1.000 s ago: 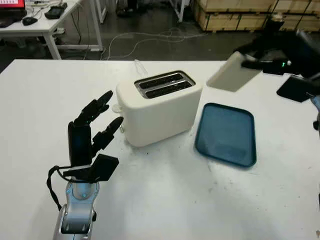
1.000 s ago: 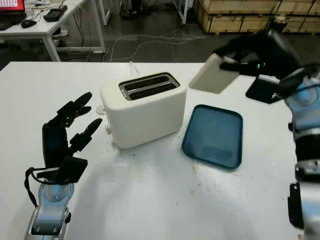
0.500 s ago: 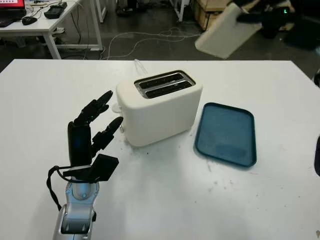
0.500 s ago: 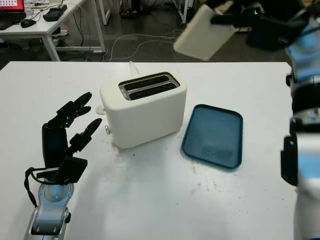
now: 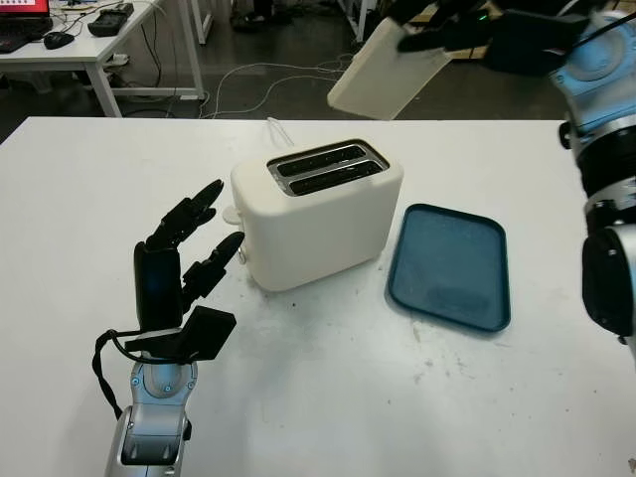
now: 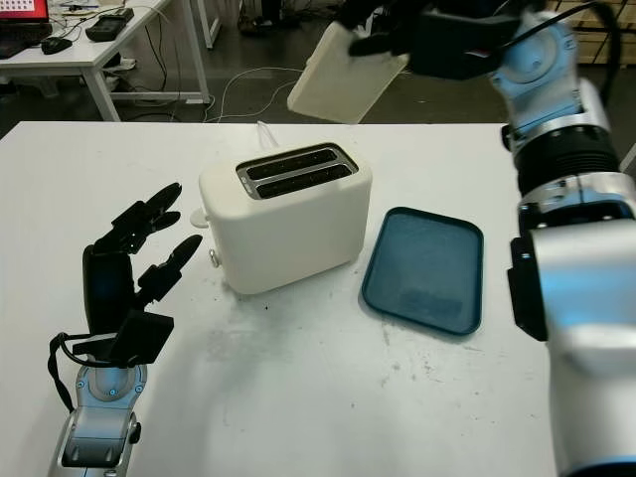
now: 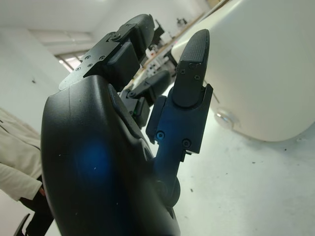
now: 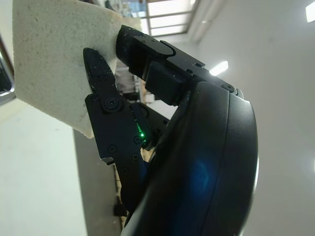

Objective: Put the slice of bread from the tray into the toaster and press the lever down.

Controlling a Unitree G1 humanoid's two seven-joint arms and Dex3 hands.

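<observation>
The cream toaster (image 5: 318, 214) stands at the table's middle with two dark slots on top and a small knob on its left end. My right hand (image 5: 447, 22) is shut on the pale slice of bread (image 5: 388, 72), held tilted in the air above and behind the toaster's right end. The right wrist view has the bread (image 8: 51, 64) pinched between my fingers (image 8: 106, 113). The blue tray (image 5: 449, 265) lies bare to the right of the toaster. My left hand (image 5: 184, 253) is open, raised just left of the toaster.
The white table (image 5: 328, 397) has free room in front. Behind it are cables on the dark floor (image 5: 298, 75), a white desk (image 5: 84, 40) at the back left and wooden crates at the back right. A person's pale sleeve (image 7: 17, 172) appears in the left wrist view.
My right hand has carried the bread up and leftward, from over the tray's far side to above and behind the toaster. The left hand has not moved.
</observation>
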